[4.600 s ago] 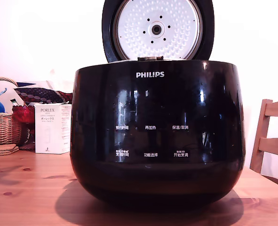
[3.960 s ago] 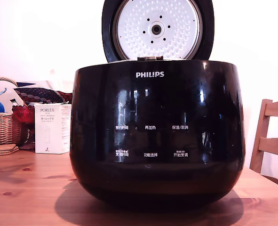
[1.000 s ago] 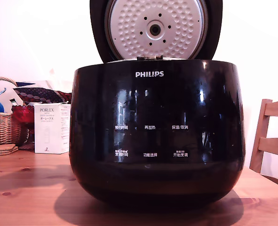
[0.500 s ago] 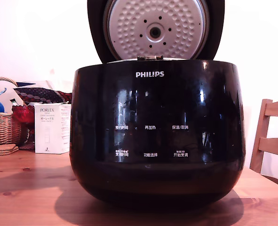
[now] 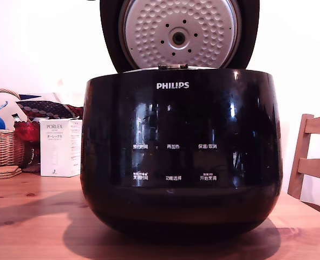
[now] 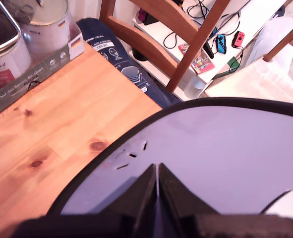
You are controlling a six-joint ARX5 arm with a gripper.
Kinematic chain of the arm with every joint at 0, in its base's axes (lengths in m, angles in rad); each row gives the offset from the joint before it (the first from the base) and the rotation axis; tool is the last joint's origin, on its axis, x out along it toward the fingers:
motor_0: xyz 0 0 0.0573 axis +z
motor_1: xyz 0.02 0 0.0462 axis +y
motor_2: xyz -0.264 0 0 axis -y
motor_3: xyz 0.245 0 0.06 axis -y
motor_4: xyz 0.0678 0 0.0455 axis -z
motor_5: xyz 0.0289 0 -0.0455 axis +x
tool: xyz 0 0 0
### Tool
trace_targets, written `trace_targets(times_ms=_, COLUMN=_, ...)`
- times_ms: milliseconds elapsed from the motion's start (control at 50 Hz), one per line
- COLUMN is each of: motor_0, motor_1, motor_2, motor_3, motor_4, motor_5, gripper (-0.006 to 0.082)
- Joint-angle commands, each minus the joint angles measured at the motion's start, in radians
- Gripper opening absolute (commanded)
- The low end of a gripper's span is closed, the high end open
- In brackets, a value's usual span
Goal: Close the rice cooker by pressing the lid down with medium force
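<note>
**Wrist view: closed fingers on the lid's back**

The gripper [image 6: 157, 179] is pinched shut, empty, tips against the lid [image 6: 220, 158]—glossy, rigid, probably slippery. The rice cooker [image 5: 181, 157] sits on the table [image 5: 30, 216], open; push near the lid's outer edge.

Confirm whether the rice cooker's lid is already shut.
No, the lid stands raised above the rice cooker, its dimpled underside showing.

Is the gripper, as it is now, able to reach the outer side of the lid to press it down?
Probably yes. In the wrist view the gripper, jaws together, is right at the lid, on its outer side, with nothing between them. Actual contact cannot be confirmed. The rice cooker is open.
</note>
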Motion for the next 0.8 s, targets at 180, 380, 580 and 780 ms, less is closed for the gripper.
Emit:
trace_targets(times_ms=180, motor_0=-0.008, motor_1=0.004, motor_2=-0.006, motor_3=-0.005, motor_4=-0.010, motor_5=-0.003, gripper=-0.0022)
trace_targets(times_ms=380, motor_0=-0.010, motor_1=0.005, motor_2=-0.006, motor_3=0.001, motor_4=-0.037, motor_5=-0.003, gripper=-0.0022)
trace_targets(times_ms=580, motor_0=-0.008, motor_1=0.006, motor_2=-0.006, motor_3=-0.018, motor_4=-0.045, motor_5=-0.003, gripper=-0.0022)
trace_targets(times_ms=780, motor_0=-0.011, motor_1=0.018, motor_2=-0.006, motor_3=-0.030, motor_4=-0.051, motor_5=-0.003, gripper=-0.0022)
